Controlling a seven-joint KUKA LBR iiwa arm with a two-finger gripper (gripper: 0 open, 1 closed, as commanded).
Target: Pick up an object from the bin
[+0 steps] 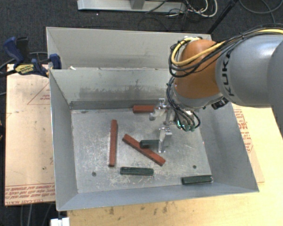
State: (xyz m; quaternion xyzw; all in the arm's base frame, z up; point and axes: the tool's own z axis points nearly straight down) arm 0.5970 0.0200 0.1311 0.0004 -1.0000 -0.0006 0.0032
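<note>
I find the gripper [162, 144] low over the middle of the grey metal bin [87, 126]. It is just right of a short dark green block [148, 144], which lies against a slanted reddish-brown bar [142, 149]. Claw open or closed: I cannot tell. A long reddish-brown stick [112, 142] lies apart, left.

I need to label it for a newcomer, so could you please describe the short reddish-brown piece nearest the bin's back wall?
Start at the grey metal bin and follow its floor to the foot of the back wall. There lies a short reddish-brown block, parallel to that wall. The two other reddish-brown sticks are far longer and lie nearer the middle; the other pieces are dark.
</note>
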